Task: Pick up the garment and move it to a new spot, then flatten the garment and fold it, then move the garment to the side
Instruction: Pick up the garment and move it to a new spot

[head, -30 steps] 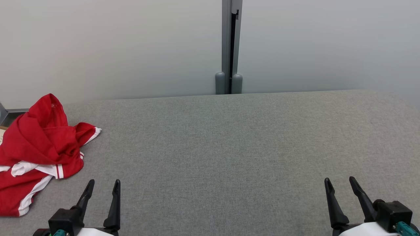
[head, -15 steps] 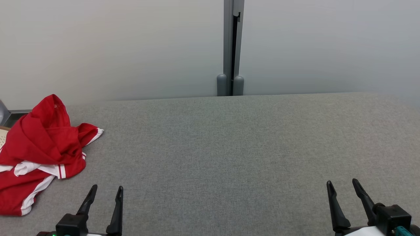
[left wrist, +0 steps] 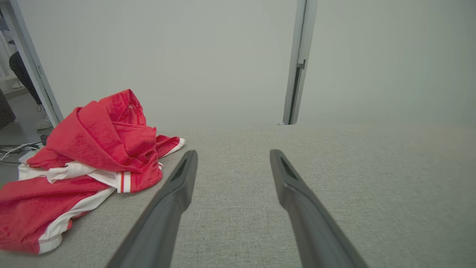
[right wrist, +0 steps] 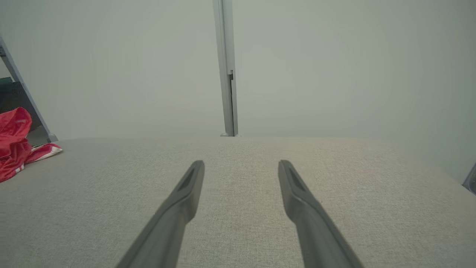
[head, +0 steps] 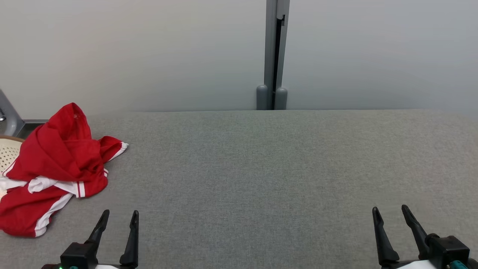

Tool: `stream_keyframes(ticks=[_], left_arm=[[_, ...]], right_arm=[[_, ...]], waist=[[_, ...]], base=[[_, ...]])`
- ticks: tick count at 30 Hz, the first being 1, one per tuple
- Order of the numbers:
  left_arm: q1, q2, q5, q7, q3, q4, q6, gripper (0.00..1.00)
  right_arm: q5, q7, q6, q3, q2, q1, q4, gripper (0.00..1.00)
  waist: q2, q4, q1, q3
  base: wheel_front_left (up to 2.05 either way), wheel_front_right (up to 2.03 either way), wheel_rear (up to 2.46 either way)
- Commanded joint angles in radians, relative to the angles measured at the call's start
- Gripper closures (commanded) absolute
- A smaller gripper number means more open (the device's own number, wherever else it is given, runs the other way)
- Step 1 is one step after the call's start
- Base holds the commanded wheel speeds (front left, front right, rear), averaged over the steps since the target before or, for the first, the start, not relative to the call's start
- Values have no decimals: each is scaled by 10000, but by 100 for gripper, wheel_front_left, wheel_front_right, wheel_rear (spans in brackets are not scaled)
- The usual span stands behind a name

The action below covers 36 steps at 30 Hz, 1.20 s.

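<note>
Worktop (head: 261, 175): a broad surface covered in grey woven cloth with a fine, even grain. It is bare from the middle to the right edge.
Partition (head: 149, 56): smooth, pale, matt panels standing along the far edge.
Garment (head: 56, 168): at the left edge of the worktop, about midway between its near and far edges. It is a soft red jersey knit with white bands at the hems, bunched into a loose heap with a peaked fold at the far end. The long axis runs roughly near to far along the left edge. I cannot tell whether any of it hangs past that edge.
Post (head: 275, 56): a slim grey metal upright joining the panels at the far edge.
Basket (head: 8, 155): pale and woven, just beyond the left edge, partly under the red cloth.
Left gripper (head: 121, 213): at the near edge with its fingers spread and nothing held. The garment lies ahead and to its left, near but apart from it.
Right gripper (head: 389, 208): at the near right corner, with its fingers likewise spread and bare, well apart from the garment.
Nearer arm: the left, by my judgement. Its reach would go forward and leftward onto the heap's near side.
</note>
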Motion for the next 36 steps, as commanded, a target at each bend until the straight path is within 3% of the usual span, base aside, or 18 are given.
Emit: stream_keyframes(ticks=[1, 9, 16, 22, 36], left_arm=[[-188, 25, -73, -18, 68, 22, -33, 0], [-498, 18, -175, -18, 210, 52, -66, 0], [-746, 148, -209, -13, 432, 41, -84, 0], [-638, 390, -316, -10, 722, 77, -112, 0], [-721, 242, -344, -10, 891, -67, -79, 0]], right_arm=[[46, -3, 0, 0, 26, 116, -62, 0], [165, 92, 0, 298, 84, 23, -403, 0], [201, 285, 0, 645, 136, -28, -644, 0], [196, 217, 0, 812, 178, -120, -696, 0], [86, 288, -1, 900, 200, -446, -563, 0]], waist=[[0, 217, 0, -1], [0, 1519, 0, 4], [0, 3195, 0, 1], [0, 4239, 0, -9], [0, 4353, 0, 125]], base=[[0, 0, 0], [0, 0, 0], [0, 0, 0], [0, 0, 0], [0, 0, 0]])
